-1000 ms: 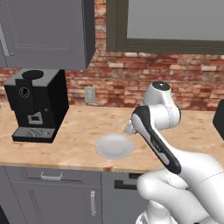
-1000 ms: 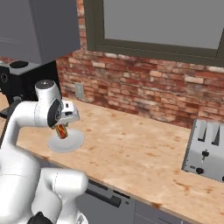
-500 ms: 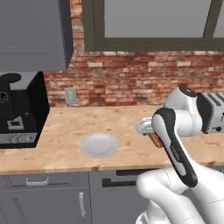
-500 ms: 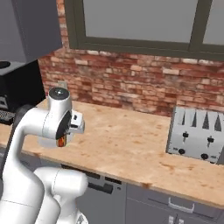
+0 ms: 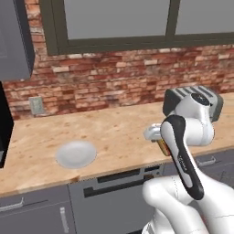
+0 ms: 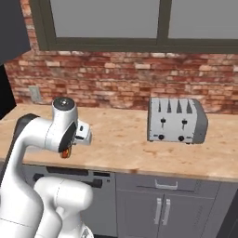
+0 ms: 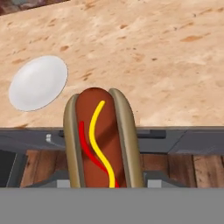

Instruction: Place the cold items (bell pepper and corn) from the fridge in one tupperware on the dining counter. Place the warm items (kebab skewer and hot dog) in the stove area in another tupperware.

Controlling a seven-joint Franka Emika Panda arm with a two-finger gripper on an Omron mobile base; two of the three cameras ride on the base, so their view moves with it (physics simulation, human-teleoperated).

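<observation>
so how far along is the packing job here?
Nothing looks packed yet. In hand: the gripper is shut on the hot dog, carried above the counter edge near a white plate. Left: getting it into a tupperware; no tray, skewer, pepper or corn can be seen.

The robot's arm (image 5: 183, 151) is built of glossy white rounded shells that swell into bulbous housings at each joint. A dark, near-black band runs lengthwise along the forearm link, carrying faint pale lettering too small to read. The upper joint ends in a flat grey round cap with a dark ring, at 12 o'clock of the wrist housing. A small white blocky flange sits beside the wrist.
</observation>
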